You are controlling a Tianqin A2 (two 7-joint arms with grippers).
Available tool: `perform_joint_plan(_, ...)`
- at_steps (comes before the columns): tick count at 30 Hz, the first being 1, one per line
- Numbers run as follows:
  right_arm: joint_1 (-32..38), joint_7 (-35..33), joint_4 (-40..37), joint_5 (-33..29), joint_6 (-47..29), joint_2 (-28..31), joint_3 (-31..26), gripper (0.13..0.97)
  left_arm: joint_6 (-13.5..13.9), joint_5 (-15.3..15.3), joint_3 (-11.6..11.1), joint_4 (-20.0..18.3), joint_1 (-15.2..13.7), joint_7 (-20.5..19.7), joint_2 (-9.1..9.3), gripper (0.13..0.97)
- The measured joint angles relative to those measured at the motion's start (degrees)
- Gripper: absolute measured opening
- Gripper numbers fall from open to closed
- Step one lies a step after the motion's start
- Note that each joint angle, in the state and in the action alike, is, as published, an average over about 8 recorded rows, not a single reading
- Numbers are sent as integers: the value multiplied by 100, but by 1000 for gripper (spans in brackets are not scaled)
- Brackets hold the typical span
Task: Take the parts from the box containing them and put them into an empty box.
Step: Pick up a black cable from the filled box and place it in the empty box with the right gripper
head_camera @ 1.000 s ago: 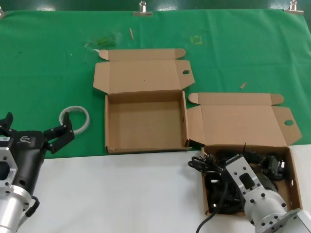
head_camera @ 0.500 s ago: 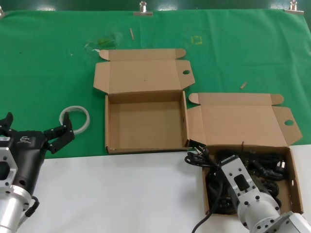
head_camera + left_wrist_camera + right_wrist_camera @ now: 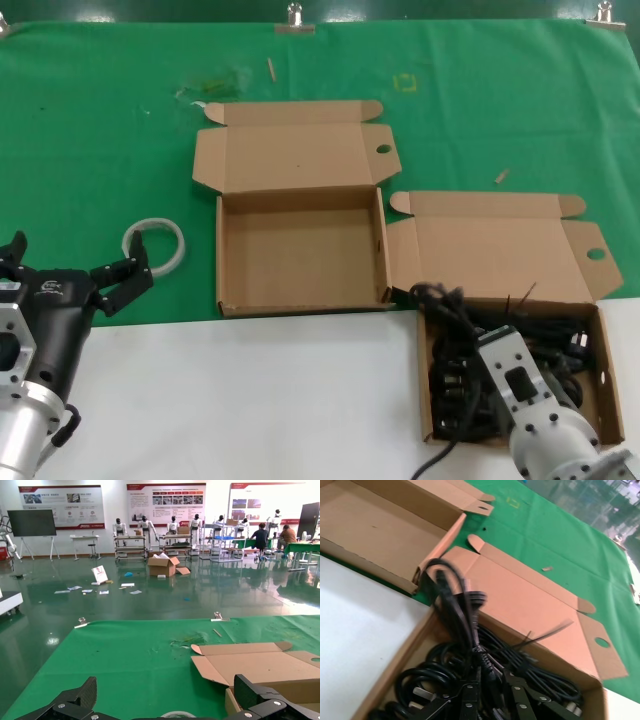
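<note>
Our right pincer [image 3: 478,352] pinches a cord [image 3: 457,611] down in the full box [image 3: 604,385]; the empty box [image 3: 226,262] waits beside, left pincer [image 3: 60,270] spread.

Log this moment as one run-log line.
right gripper: shut on power cords, down in full box | left gripper: open, parked near tape ring | empty box: nothing inside

The right gripper [image 3: 478,340] is reaching into the shallow brown cardboard box [image 3: 606,380] of black coiled power cords [image 3: 455,350]. The twin open cardboard box [image 3: 300,255] is lying bare beside it. The left gripper [image 3: 70,270] is hovering near a whitish tape ring [image 3: 154,243].
</note>
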Motion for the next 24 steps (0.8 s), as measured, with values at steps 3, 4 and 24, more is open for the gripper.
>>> perform_joint_plan(3,-99,-70,142,0,74,0,99,232,0,0,0,0,0,0,0,965)
perform_joint_plan(4,-129,-93,190,0,101,0,129,219,0,0,0,0,0,0,0,965)
perform_joint_plan(24,-244,-506,1198,0,695,0,249,181,0,0,0,0,0,0,0,965)
